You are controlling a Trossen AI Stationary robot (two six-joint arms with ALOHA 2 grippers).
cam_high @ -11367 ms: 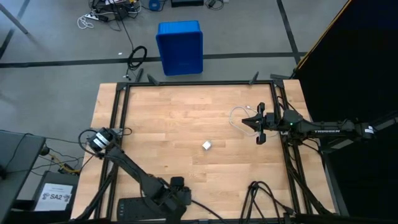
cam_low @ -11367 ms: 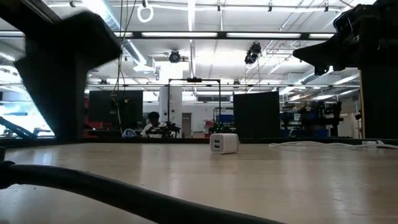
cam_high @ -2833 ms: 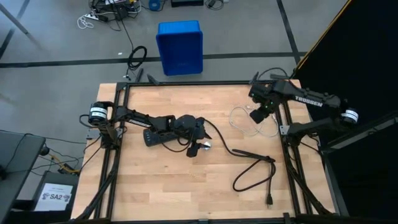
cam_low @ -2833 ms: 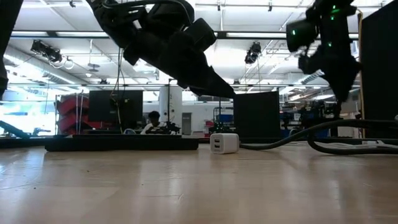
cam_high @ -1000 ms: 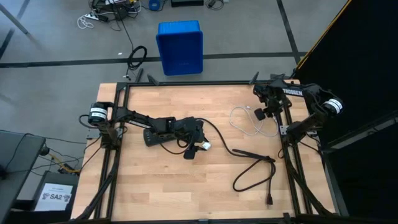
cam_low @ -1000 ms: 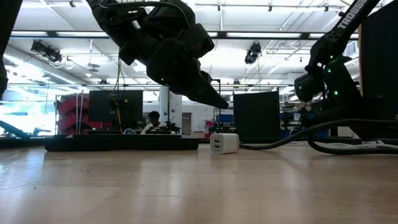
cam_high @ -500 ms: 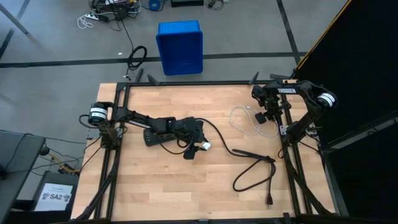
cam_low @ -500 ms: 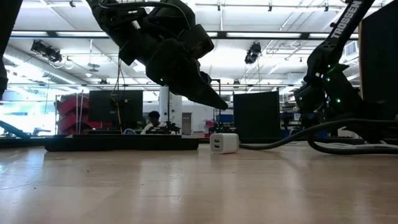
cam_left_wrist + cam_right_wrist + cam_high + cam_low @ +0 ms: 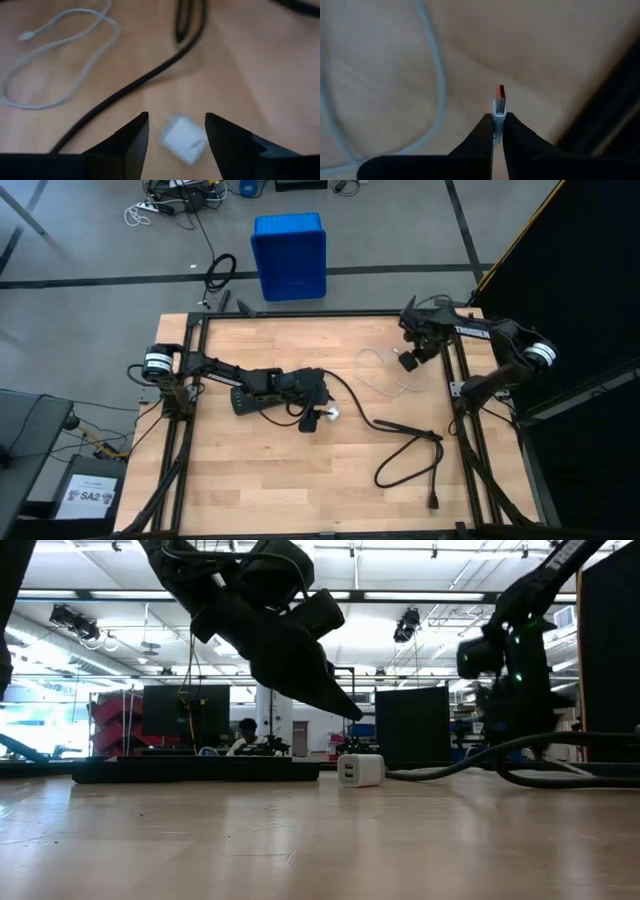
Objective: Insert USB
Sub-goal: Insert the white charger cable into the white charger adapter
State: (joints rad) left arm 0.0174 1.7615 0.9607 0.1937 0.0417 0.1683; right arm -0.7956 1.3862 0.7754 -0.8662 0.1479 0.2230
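Observation:
The USB is a thin white cable [image 9: 385,388] lying in a loose loop on the wooden table at the far right. My right gripper [image 9: 408,362] hangs above the loop, shut on one of its plugs [image 9: 499,102]. A small white charger cube [image 9: 329,415] rests on the table near the middle. My left gripper [image 9: 312,418] is tilted down over the cube, open, with its fingers standing either side of the cube [image 9: 184,139] and above it. The cable's other small plug [image 9: 25,36] lies on the wood. My right gripper pinches the plug's white body [image 9: 498,108] between its two fingertips. The metal tip with its red insert [image 9: 500,92] sticks out past the fingers. The fingers point down from above. The plug is lifted clear, and the cable [image 9: 434,65] trails down to the table, slack.
A black power strip [image 9: 250,398] lies under the left arm. Its thick black cord [image 9: 395,428] snakes across the middle toward the near right and ends in a plug [image 9: 433,502]. Black frame rails [image 9: 462,440] run along the table's sides. A blue bin [image 9: 289,255] stands on the floor beyond the far edge.
My right gripper has come down and taken hold of the plug. The held end of the white cable has come up off the wood, and the loop has been dragged leftward after it.

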